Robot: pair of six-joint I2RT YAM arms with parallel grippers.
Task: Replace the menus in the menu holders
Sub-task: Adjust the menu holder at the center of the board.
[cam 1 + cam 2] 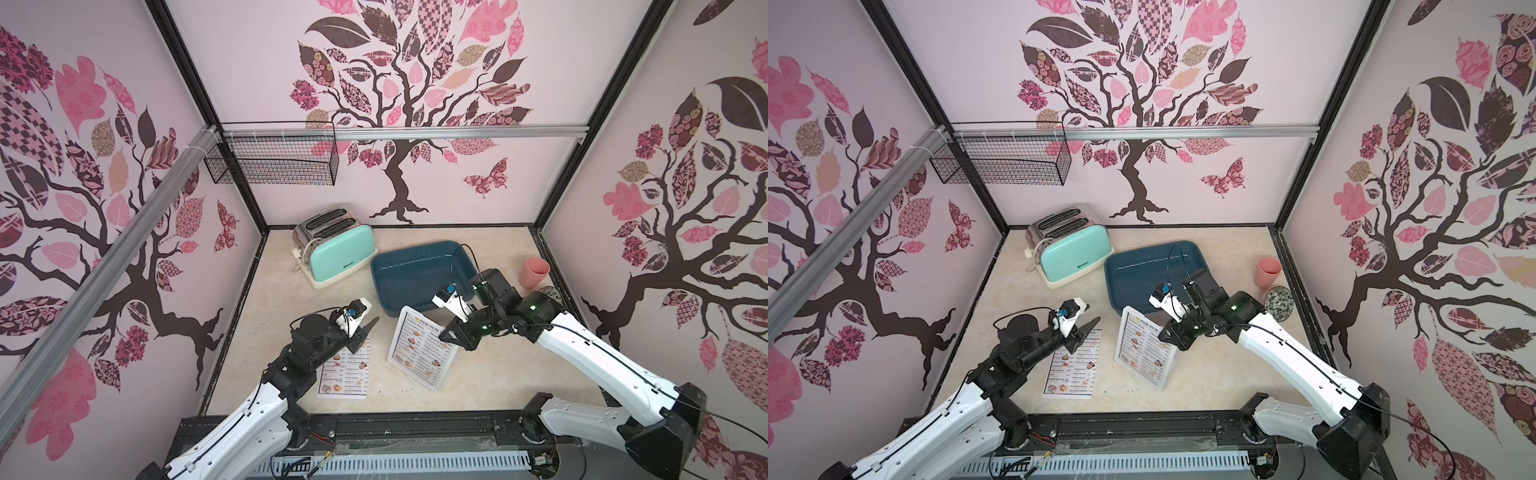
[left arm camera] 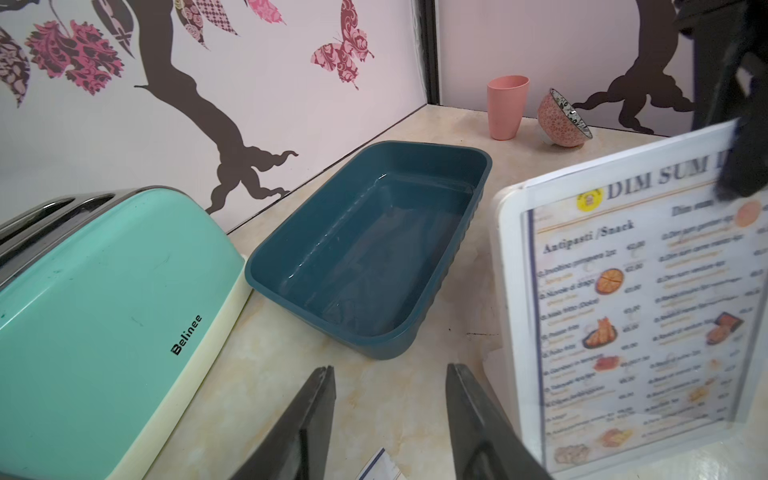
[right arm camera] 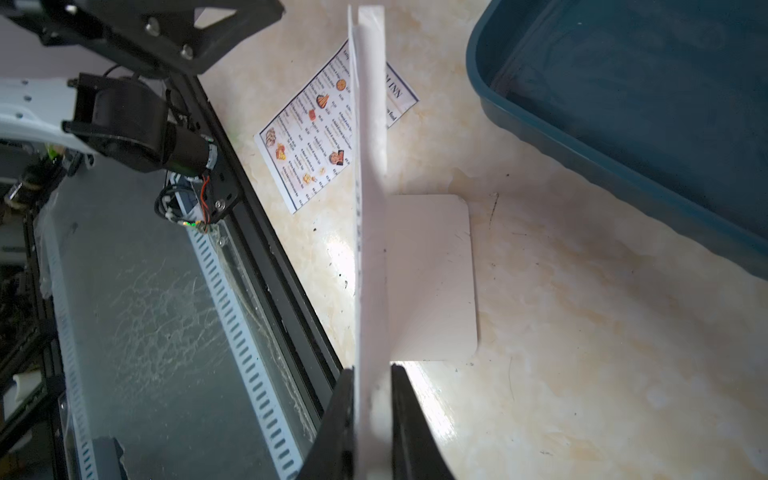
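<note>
Right pincer point(image 3: 372, 368) clamps upright, white-framed menu holder point(image 1: 417, 353).

Bare table point(image 1: 380, 375) between flat menu point(image 1: 347, 378) and menu holder point(image 1: 415, 353); tub point(image 1: 415, 270) close behind.

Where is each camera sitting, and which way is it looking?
Top views: high above the robot's base, looking down at the table; left arm, right arm, left end effector and right end effector show.
Left wrist: on the left arm, facing the toaster, blue tub and menu holder; its open fingers show.
Right wrist: on the right arm, looking down the menu holder's edge; its fingers clamp it; the left arm shows.
Shared: both wrist views see the blue tub and menu holder.
</note>
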